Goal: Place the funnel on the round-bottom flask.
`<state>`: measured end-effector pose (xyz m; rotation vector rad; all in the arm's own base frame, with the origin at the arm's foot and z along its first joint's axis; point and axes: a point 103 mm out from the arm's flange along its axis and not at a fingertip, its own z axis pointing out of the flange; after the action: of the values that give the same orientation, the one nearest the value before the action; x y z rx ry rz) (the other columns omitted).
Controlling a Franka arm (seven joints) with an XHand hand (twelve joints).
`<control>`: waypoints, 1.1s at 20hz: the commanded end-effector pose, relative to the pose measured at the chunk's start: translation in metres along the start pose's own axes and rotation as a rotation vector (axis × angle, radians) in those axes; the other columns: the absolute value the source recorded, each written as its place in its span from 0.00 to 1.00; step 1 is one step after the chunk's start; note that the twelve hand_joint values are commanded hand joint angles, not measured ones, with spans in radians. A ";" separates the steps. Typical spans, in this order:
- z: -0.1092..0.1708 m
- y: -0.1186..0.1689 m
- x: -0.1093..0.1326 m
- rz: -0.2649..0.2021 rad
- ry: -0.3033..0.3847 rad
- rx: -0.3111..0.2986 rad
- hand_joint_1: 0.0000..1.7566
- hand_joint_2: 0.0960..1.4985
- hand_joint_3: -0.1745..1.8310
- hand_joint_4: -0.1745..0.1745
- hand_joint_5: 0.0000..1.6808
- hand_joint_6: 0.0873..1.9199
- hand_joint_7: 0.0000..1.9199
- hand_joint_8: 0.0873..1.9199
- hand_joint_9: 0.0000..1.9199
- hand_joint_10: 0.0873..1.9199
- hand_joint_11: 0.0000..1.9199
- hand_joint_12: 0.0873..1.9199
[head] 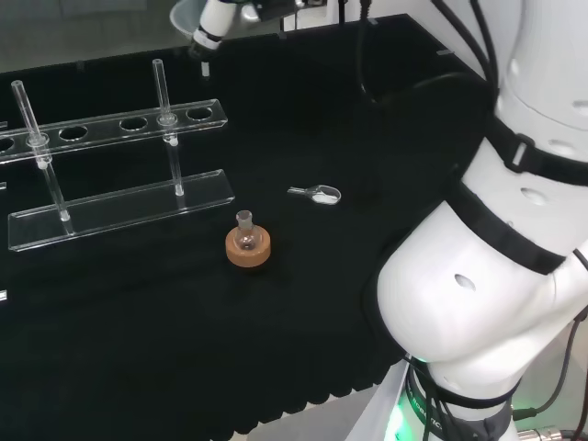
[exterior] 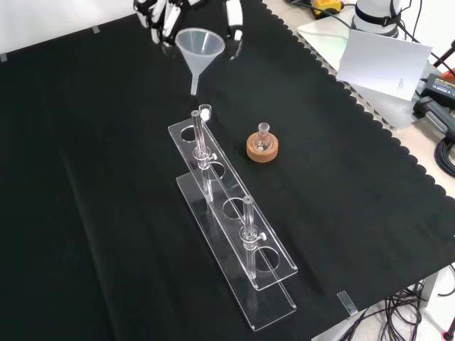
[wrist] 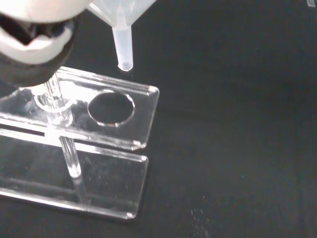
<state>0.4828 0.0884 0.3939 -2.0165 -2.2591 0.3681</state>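
A clear plastic funnel (exterior: 200, 48) hangs in the air with its stem pointing down, above the far end of the test tube rack in the front view. The hand (exterior: 165, 17) is at that view's top, fingers curled round the funnel's rim. In the head view the hand (head: 217, 25) and funnel (head: 186, 16) are at the top edge, beyond the rack. The small round-bottom flask (exterior: 262, 136) stands upright on a cork ring (exterior: 262, 150), to the right of the rack and apart from the hand. The wrist view has the funnel stem (wrist: 122, 47) just above the rack's end.
A clear acrylic test tube rack (exterior: 234, 220) has two upright support rods. Its end hole (wrist: 111, 107) lies under the funnel. A small scoop (head: 316, 193) with white powder lies right of the flask (head: 245, 234) in the head view. The arm's white links (head: 496, 266) are at that view's right.
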 end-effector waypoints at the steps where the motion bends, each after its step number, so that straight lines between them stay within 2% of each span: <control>1: 0.011 -0.031 -0.027 0.036 0.010 0.019 0.52 0.27 0.39 0.65 0.45 0.29 0.57 0.17 0.33 0.21 0.00 0.67; 11: 0.026 -0.065 -0.026 0.003 0.004 0.050 0.52 0.27 0.40 0.65 0.45 0.29 0.57 0.17 0.33 0.21 0.00 0.66; 18: 0.055 -0.091 -0.021 -0.020 0.017 0.109 0.52 0.27 0.40 0.66 0.46 0.29 0.57 0.17 0.33 0.21 0.00 0.66; 22: 0.073 -0.096 -0.015 -0.040 0.013 0.134 0.53 0.27 0.40 0.67 0.46 0.29 0.57 0.17 0.33 0.21 0.00 0.66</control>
<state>0.3903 0.0523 0.3627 -1.9448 -2.1965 0.4680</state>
